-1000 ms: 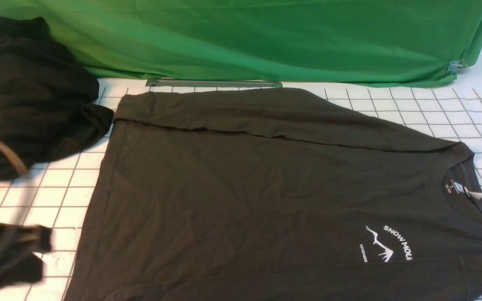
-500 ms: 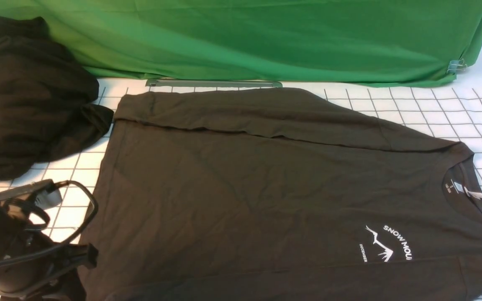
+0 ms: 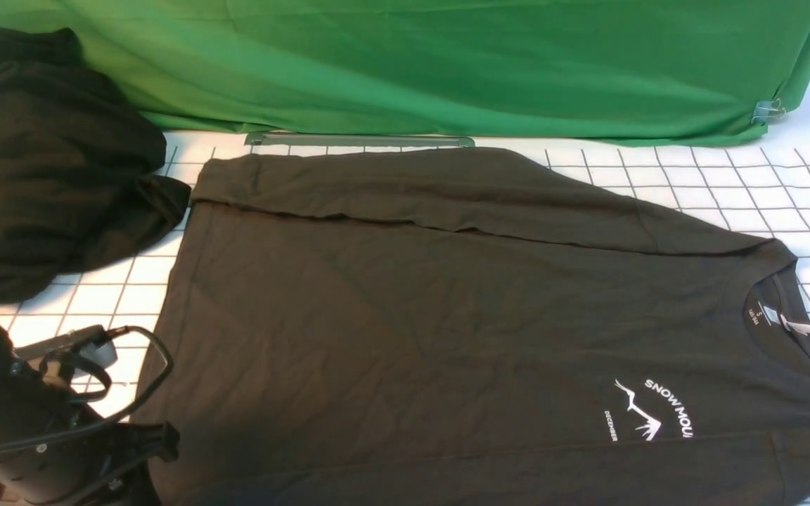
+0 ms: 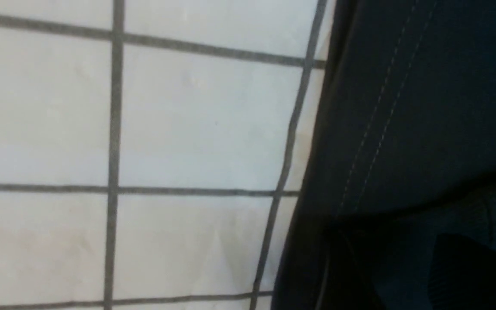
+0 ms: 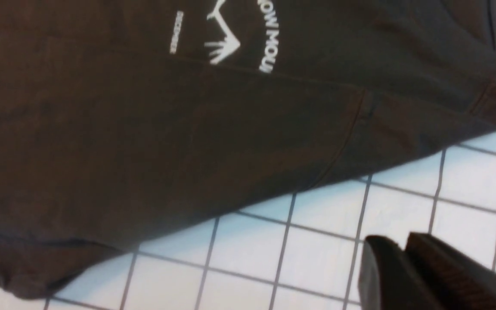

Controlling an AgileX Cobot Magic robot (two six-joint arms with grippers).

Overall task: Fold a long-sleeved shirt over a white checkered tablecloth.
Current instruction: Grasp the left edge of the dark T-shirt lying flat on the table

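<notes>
1 long-sleeved shirt [image 3: 447, 316] lies spread flat, print up, over the white checkered tablecloth [image 3: 728, 176]. Left hand [image 3: 155, 443] is down at its hem corner, about half open and closing, not gripping yet. Right hand [image 5: 403, 245] hangs over bare checks just beside the shirt, fingers nearly together, empty.
</notes>
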